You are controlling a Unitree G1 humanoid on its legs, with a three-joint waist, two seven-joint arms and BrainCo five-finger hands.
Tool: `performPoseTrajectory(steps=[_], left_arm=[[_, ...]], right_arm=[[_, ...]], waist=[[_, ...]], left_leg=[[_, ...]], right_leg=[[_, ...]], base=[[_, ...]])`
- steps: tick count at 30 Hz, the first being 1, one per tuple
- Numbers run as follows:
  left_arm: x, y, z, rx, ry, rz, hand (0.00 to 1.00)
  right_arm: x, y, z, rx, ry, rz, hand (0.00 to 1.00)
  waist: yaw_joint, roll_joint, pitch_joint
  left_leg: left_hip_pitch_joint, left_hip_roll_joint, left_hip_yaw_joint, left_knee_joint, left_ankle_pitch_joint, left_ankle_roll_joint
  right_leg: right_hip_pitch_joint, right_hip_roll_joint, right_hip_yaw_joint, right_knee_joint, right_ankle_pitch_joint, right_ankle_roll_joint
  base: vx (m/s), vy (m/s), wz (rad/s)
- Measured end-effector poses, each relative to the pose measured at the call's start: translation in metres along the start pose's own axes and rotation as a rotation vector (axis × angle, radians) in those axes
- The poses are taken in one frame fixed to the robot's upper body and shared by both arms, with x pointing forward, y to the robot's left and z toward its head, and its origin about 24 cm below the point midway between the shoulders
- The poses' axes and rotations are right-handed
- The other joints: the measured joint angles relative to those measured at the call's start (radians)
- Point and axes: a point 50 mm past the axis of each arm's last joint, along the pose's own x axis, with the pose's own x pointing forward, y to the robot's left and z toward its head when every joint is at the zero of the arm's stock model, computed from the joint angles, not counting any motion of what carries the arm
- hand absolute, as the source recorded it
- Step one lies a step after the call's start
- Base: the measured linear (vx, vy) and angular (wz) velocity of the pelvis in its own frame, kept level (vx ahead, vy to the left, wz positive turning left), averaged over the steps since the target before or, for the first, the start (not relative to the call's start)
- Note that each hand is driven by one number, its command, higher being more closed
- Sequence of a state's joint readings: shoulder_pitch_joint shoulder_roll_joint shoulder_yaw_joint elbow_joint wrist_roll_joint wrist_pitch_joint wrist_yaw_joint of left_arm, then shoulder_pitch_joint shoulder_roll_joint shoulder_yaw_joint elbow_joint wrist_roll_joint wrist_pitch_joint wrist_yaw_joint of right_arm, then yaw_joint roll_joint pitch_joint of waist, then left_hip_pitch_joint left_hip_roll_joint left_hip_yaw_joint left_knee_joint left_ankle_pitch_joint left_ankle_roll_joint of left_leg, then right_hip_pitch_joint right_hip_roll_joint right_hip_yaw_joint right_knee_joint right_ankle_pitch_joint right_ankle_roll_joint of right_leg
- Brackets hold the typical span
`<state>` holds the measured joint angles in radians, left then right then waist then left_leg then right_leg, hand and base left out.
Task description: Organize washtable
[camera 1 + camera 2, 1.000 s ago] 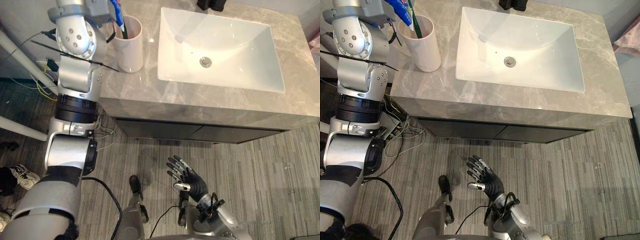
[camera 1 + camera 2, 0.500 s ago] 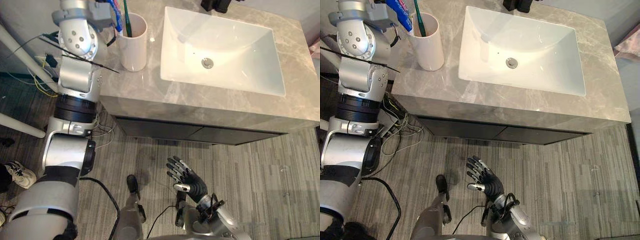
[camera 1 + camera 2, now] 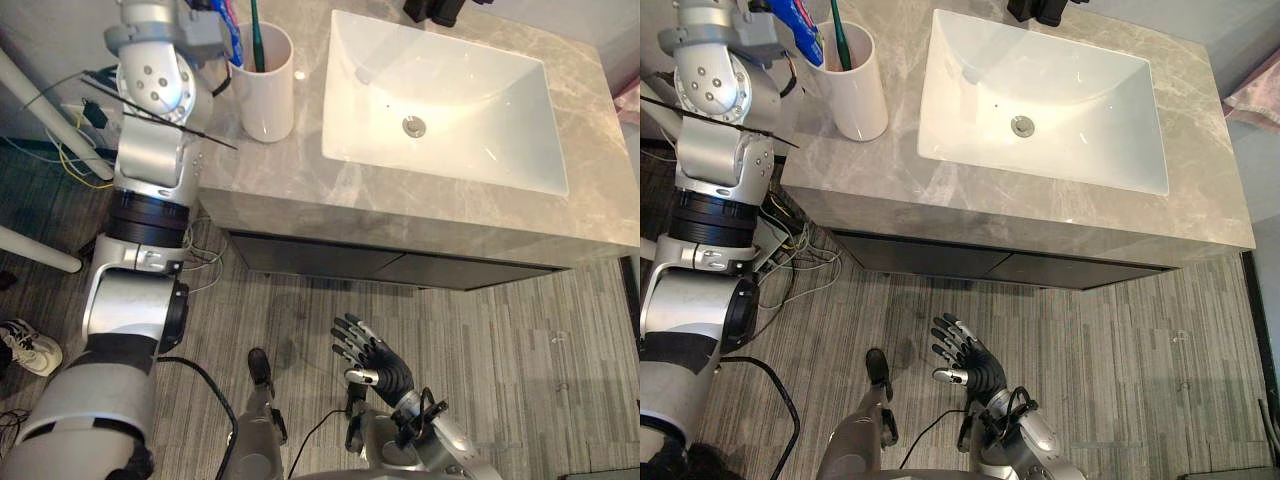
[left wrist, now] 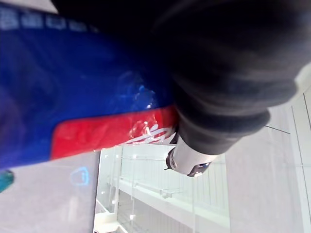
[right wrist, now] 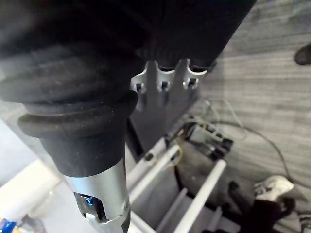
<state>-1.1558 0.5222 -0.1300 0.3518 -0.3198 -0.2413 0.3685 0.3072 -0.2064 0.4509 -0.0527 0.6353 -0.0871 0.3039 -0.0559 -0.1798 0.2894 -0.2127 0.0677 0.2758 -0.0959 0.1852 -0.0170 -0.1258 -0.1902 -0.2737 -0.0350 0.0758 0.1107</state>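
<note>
Left hand (image 4: 187, 158) at upper left gripping a blue tube (image 3: 798, 22) at the white cup's (image 3: 266, 85) rim, green toothbrush (image 3: 256, 35) standing inside, right hand (image 3: 375, 360) at lower centre spreading fingers wide, holding nothing.

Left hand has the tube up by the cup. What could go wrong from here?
The toothpaste tube in the left hand has its lower end at the left rim of the white cup, not clearly inside; released now, it may fall outside.
The cup stands near the left edge of the counter, so a nudge from the arm could tip it off.
The green toothbrush in the cup could snag the tube.
</note>
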Motion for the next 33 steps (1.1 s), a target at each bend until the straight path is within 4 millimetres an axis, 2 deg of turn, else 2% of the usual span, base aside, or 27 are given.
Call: performPoseTrajectory(steps=[8,23,24,33], left_arm=[[-0.003,-0.008,-0.003,0.009,0.012,-0.033,1.0],[-0.011,-0.03,-0.01,0.075,0.033,-0.164,1.0],[-0.012,-0.032,-0.011,0.083,0.034,-0.174,0.0],[-0.014,-0.037,-0.015,0.123,0.045,-0.226,0.0]], right_arm=[[-0.001,0.0,-0.001,0.004,0.002,-0.004,0.0],[-0.001,0.0,0.0,0.001,-0.005,-0.004,0.0],[0.0,0.0,0.0,0.001,-0.006,-0.004,0.0],[0.001,0.0,0.003,-0.006,-0.02,0.0,0.0]], waist=[[-0.016,-0.007,0.003],[-0.015,-0.006,0.004],[-0.015,-0.005,0.004],[-0.018,0.007,0.012]], left_leg=[[0.002,0.0,0.003,0.0,0.0,0.0],[0.003,0.001,0.014,0.0,-0.002,-0.002],[0.003,0.001,0.015,0.0,-0.002,-0.002],[0.003,0.002,0.03,0.0,-0.003,-0.004]], right_leg=[[0.0,-0.001,0.002,0.0,0.0,0.0],[-0.005,-0.001,0.01,0.0,0.0,-0.001],[-0.005,-0.002,0.011,0.0,0.0,-0.001],[-0.016,-0.002,0.028,0.0,0.001,-0.002]], base=[[0.0,0.0,0.0],[0.0,0.0,0.0],[0.0,0.0,0.0],[0.0,0.003,-0.05]])
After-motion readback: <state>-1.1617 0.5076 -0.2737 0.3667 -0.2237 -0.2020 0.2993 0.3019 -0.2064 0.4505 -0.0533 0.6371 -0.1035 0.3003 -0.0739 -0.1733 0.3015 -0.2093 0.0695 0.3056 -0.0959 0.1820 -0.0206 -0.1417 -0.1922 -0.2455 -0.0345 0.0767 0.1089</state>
